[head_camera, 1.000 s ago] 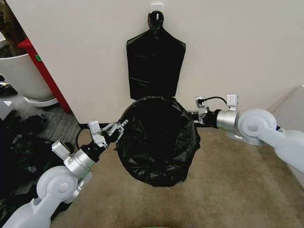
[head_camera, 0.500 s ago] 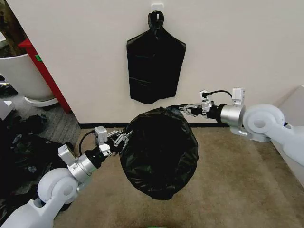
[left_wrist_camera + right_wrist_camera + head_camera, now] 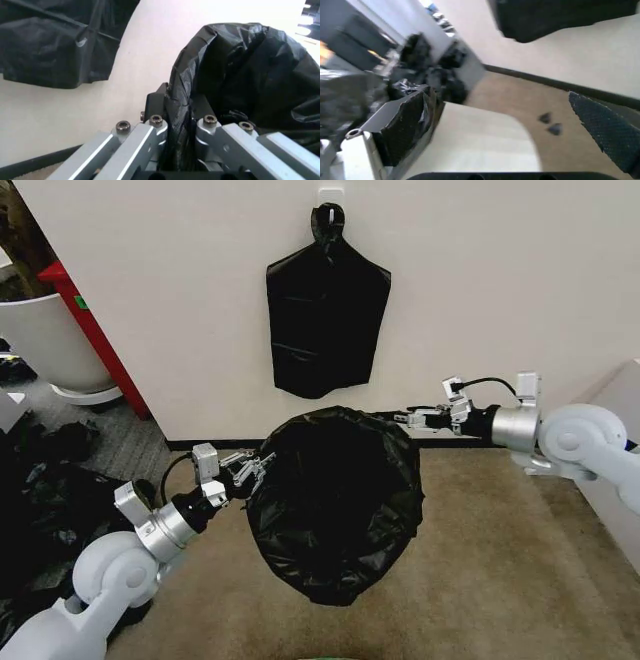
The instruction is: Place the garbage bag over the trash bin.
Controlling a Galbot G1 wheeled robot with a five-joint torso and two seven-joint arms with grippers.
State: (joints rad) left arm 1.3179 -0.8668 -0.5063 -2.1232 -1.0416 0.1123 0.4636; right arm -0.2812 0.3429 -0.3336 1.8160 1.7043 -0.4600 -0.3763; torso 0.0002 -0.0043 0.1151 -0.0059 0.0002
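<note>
Item: thin glossy black plastic garbage bag (image 3: 335, 505), draped over the bin on the carpet.
Left gripper (image 3: 250, 469): arm low, reaching up, clamped on near rim film (image 3: 180, 123).
Right gripper (image 3: 412, 419): arm level, fingers spread, apparently empty.
Risk: one-sided tension likely lifts the far rim or tears film.

Indoor room corner, staged as a test area rather than a lived-in home. Plain off-white wall (image 3: 500, 290) with dark baseboard (image 3: 200, 445); beige carpet (image 3: 500, 580) on floor. A flat black bag bundle (image 3: 327, 320) hangs from a wall hook (image 3: 330, 194). At left: large white tub (image 3: 45, 340), red panel edge (image 3: 95, 340), heap of black plastic bags (image 3: 50, 490) on floor.
</note>
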